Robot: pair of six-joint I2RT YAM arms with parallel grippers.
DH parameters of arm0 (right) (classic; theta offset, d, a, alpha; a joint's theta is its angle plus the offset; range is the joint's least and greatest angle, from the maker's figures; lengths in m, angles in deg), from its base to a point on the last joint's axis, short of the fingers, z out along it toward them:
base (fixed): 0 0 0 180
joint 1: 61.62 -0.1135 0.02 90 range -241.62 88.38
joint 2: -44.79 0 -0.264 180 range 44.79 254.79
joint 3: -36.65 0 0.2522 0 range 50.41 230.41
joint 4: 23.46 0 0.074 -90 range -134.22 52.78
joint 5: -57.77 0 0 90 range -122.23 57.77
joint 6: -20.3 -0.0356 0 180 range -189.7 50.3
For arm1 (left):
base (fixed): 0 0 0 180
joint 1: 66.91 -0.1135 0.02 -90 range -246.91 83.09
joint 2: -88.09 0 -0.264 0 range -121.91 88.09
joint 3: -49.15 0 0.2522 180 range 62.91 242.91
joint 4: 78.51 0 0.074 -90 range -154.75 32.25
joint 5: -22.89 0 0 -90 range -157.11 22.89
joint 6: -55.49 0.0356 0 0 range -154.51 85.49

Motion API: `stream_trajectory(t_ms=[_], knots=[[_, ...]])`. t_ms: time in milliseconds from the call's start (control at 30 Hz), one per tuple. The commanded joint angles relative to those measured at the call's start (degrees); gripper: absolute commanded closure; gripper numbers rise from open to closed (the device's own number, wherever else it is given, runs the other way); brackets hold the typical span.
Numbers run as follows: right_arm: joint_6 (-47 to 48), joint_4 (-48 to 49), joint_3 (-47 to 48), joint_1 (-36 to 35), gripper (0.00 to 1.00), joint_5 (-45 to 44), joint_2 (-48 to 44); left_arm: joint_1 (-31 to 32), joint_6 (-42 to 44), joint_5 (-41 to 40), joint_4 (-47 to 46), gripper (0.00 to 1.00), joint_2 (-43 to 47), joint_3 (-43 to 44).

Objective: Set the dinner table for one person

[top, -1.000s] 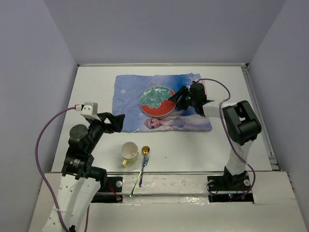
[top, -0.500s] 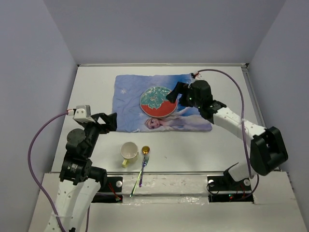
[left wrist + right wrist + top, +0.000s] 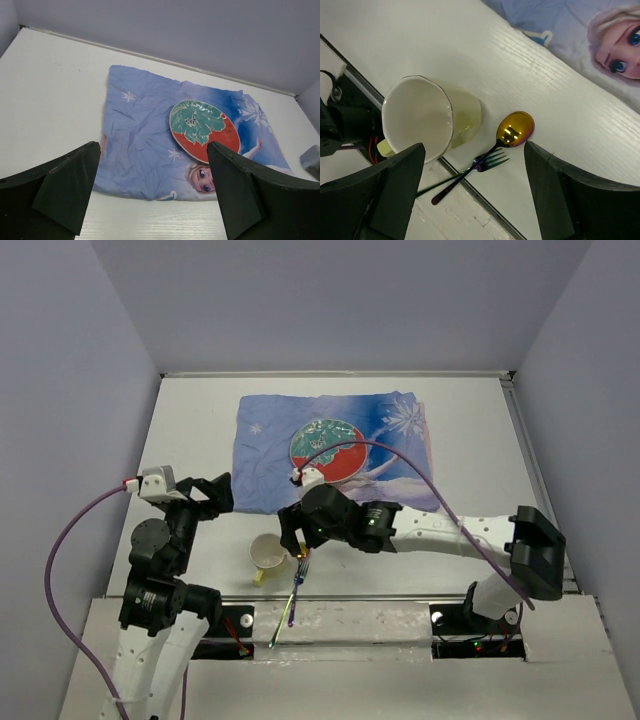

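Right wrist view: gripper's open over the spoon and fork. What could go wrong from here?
1. The spoon and fork lie overlapping, so the right gripper may pinch both or skew one.
2. The cup sits close beside them; the gripper could knock it coming down.
3. Both handles reach across the metal rail at the dinner table's front, so a nudge might shift them.

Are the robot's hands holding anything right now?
Nothing is held. The right hand is open above the cup, spoon and fork; the left hand is open, facing the plate on the mat.
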Motion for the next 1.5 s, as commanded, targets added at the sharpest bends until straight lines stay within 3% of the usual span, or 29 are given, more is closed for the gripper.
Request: stream_trajectory(t_ms=[0,233,333,467,500,600,700,933,1067,1233,1467], knots=[[0.11,-3.28,6.76,-3.90,0.17,-5.84,4.66,0.11,-0.40,-2.26,-1.64,0.01,2.50,1.49],[0.55,-3.63,11.25,-4.61,0.25,-6.54,10.38,0.11,-0.49,-2.35,-1.55,0.01,2.76,1.58],[0.63,-4.68,14.23,-4.61,0.38,-8.39,13.80,0.11,-0.49,-2.00,-1.64,0.01,3.02,1.49],[0.37,-6.00,16.96,-4.61,0.47,-9.80,18.11,0.11,-0.66,-1.39,-1.91,0.01,3.29,1.40],[0.28,-6.44,18.53,-4.61,0.51,-9.63,19.16,0.02,-0.58,-1.47,-1.99,0.01,3.29,1.40],[-0.50,-6.44,21.62,-4.61,0.82,-9.97,22.16,0.11,-0.67,-1.56,-1.99,0.01,3.03,1.49],[-1.82,-6.35,24.69,-4.61,1.00,-12.51,22.87,0.11,-0.67,-2.26,-1.82,0.01,3.73,1.58],[2.83,-6.27,30.77,-1.28,1.00,-18.50,19.10,0.11,-1.19,-4.98,-0.94,0.01,3.12,1.75],[6.17,-6.18,28.40,7.92,1.00,-21.48,12.42,0.11,-1.28,-4.29,-1.20,0.01,3.11,1.58],[11.34,-5.30,26.63,22.08,1.00,-18.95,6.00,0.11,-1.11,-1.48,-1.73,0.01,2.06,1.31],[17.51,-4.68,35.50,39.05,1.00,-16.31,14.66,1.07,-1.02,0.99,-2.17,0.01,1.36,1.14]])
